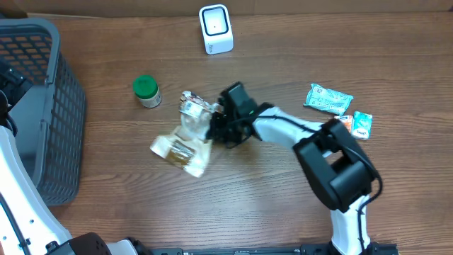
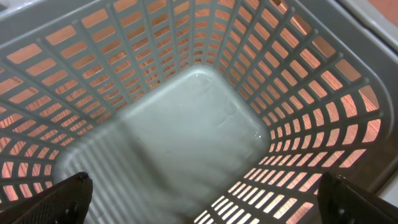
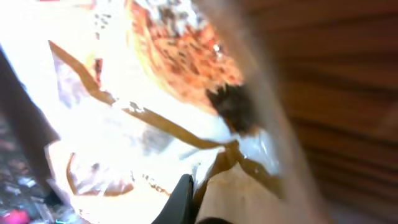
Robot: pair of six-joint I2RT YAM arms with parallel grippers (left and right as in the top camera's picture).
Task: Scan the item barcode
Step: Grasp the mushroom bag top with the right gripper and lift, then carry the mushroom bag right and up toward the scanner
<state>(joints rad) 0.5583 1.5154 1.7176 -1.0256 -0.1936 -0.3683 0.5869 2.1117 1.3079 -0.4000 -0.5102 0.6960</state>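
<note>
snack bag [image 1: 185,138] has its right edge hidden in the right tool [image 1: 214,126].

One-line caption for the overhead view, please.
Right gripper shut on the clear snack bag; white scanner stands farther back.

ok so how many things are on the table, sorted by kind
grey basket: 1
white scanner: 1
green-lidded jar: 1
clear bag: 1
teal packets: 2
orange packet: 1
total: 7

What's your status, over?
Right pincer shut on bag. Left pincer open over basket. Jar beside bag, off the line to scanner.
</note>
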